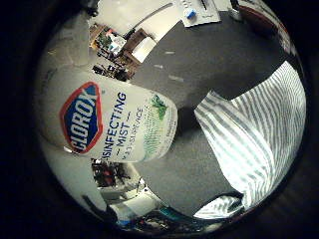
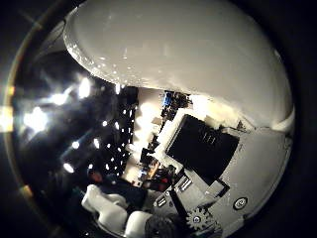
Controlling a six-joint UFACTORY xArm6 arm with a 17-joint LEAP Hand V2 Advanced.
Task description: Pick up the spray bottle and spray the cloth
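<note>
The white spray bottle (image 1: 114, 124), with a red and blue label, lies right against my palm and fills much of the little finger side view. Its base hangs above the dark grey table (image 1: 214, 55) and casts a shadow there. In the thumb side view the bottle's smooth white body (image 2: 188, 49) covers the upper part. My right hand (image 2: 213, 198) shows below it as white, black and geared parts, with a white finger (image 2: 114, 213) curled beside the bottle. The grey and white striped cloth (image 1: 259, 134) lies rumpled on the table beyond the bottle's base.
A white sheet with a small blue object (image 1: 199, 12) lies at the table's far edge. Beyond the table stand cluttered shelves and furniture (image 1: 119, 47) of the room.
</note>
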